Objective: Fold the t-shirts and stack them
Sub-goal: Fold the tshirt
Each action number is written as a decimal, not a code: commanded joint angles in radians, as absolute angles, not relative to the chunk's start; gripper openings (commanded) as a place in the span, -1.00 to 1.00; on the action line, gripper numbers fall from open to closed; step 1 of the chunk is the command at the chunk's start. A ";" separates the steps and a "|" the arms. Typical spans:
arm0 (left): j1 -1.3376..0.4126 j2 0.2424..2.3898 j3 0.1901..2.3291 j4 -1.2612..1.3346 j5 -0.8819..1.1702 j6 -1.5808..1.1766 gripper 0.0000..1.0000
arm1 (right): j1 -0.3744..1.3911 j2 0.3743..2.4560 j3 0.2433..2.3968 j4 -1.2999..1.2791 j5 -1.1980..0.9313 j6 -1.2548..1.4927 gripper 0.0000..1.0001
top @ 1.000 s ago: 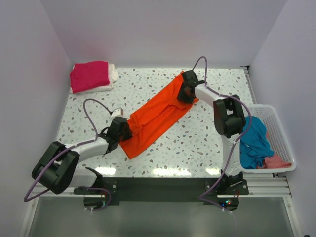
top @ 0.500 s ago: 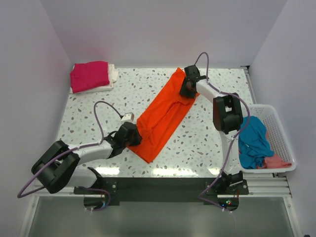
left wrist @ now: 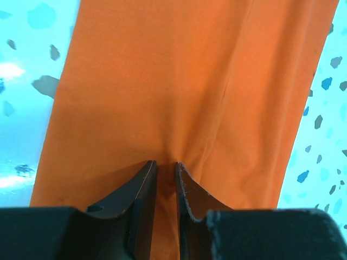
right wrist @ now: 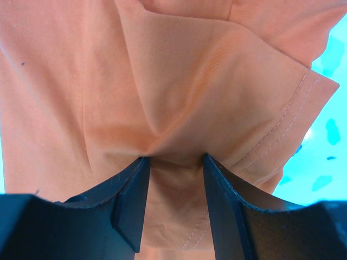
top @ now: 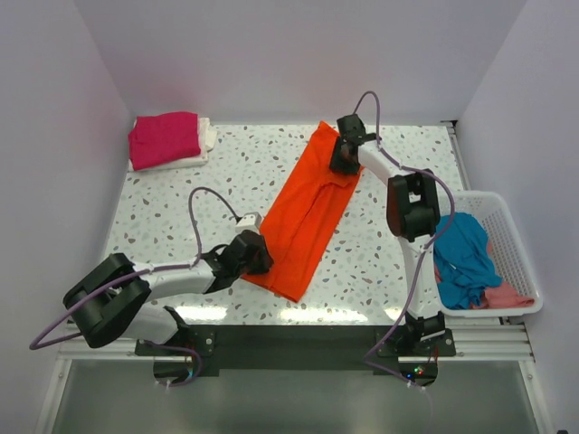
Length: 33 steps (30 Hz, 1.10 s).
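Note:
The bright orange t-shirt (top: pixel 308 212) lies on the table as a long narrow band, stretched between my two grippers. My left gripper (top: pixel 260 257) is at its near end, close to the table's front edge. In the left wrist view its jaws (left wrist: pixel 165 166) stand almost together, with a pinch of orange cloth (left wrist: pixel 179 81) between them. My right gripper (top: pixel 345 155) is at the far end. In the right wrist view it (right wrist: pixel 174 161) is shut on a thick bunch of hemmed orange fabric (right wrist: pixel 184 92). The other t-shirts lie apart.
A folded magenta-pink t-shirt (top: pixel 164 137) sits on a folded white one (top: pixel 208 135) at the far left corner. At the right edge, a white slatted basket (top: pixel 513 244) holds a teal-blue t-shirt (top: pixel 463 258) and a salmon-pink one (top: pixel 508 297). Walls close in on three sides.
My left gripper has moved right and toward the front edge, dragging the shirt's near end with it. The right gripper has shifted slightly farther back. The orange band now lies steeper.

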<state>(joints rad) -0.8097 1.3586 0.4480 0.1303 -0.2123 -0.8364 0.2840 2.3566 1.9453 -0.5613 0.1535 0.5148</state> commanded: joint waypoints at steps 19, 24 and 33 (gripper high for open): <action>-0.977 1.419 0.535 -0.064 -0.232 -0.913 -0.51 | 0.270 2.464 2.091 -0.598 0.163 0.384 -0.01; -0.991 1.411 0.554 -0.074 -0.236 -0.913 -0.51 | 0.270 2.467 2.108 -0.580 0.149 0.357 0.01; -1.014 1.419 0.577 -0.068 -0.221 -0.904 -0.50 | 0.270 2.464 2.115 -0.560 0.133 0.327 0.11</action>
